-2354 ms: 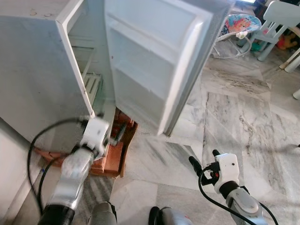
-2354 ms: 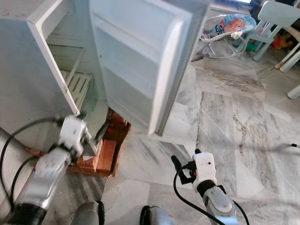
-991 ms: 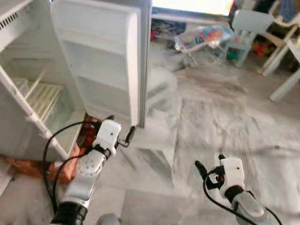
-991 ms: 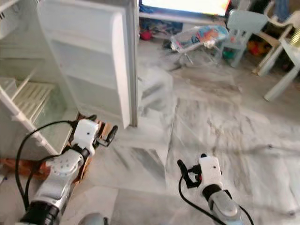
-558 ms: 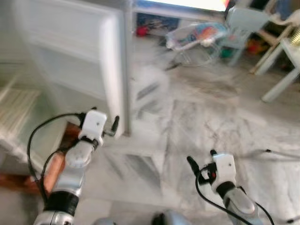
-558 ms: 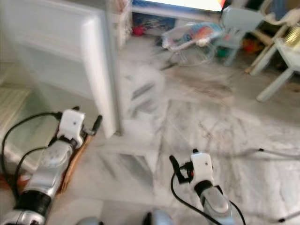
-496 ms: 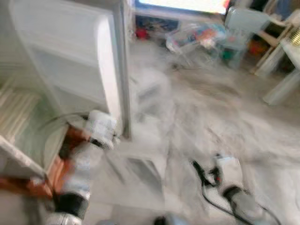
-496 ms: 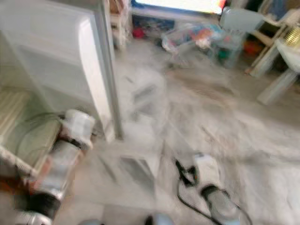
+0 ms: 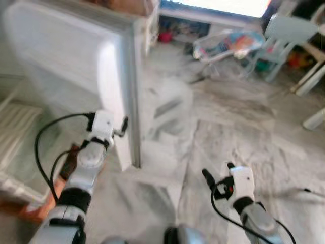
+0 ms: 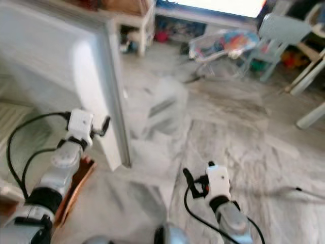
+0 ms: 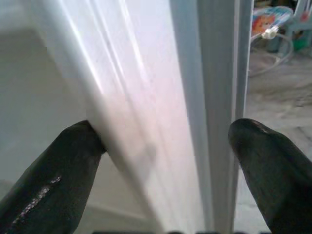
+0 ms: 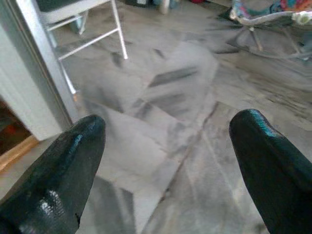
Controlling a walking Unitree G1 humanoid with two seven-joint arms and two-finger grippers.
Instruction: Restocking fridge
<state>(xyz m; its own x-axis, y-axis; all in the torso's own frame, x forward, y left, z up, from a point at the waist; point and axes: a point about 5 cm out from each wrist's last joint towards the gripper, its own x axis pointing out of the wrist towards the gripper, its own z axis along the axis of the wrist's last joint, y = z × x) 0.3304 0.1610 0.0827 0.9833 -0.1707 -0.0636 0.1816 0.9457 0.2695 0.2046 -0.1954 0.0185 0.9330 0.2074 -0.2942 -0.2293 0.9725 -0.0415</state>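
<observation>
One fridge door, two spread pincers: left pincer, right pincer

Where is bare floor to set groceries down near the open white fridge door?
Bare grey marble floor lies between the white fridge door and the right gripper. It is crowded further back around the colourful baby bouncer and pale plastic chair.

The fridge door is big, white and smooth. It stands open, swung out over the grey marble floor. Its thin outer edge runs up and down. The inner side has moulded shelf shapes, though they look blurry. The open fridge is just beside the door, with a white wire shelf inside.
</observation>
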